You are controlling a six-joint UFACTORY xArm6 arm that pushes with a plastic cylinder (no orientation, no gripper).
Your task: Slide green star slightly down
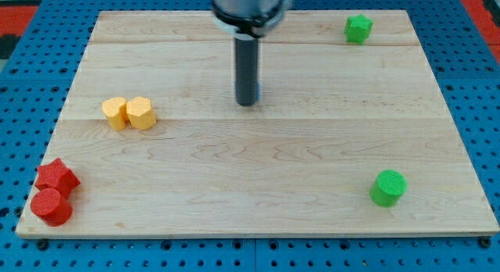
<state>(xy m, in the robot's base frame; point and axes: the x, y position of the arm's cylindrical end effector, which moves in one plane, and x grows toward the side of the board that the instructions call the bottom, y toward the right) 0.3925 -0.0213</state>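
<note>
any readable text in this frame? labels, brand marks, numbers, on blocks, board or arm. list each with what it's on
None: no word, number or sign is readable anywhere in the camera view.
Green star, green cylinder, two yellow blocks, two red blocks: plain faces, no markings.
Wooden board: grain only.
Blue pegboard: holes only.
Rod, down to my tip: dark and unmarked; the metal mount above it shows no legible mark.

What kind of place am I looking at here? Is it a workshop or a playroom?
Most likely a robot test bench in a lab. A wooden board lies on a blue pegboard, a dark rod ends at my tip mid-board, far from the green star and the other small blocks.
</note>
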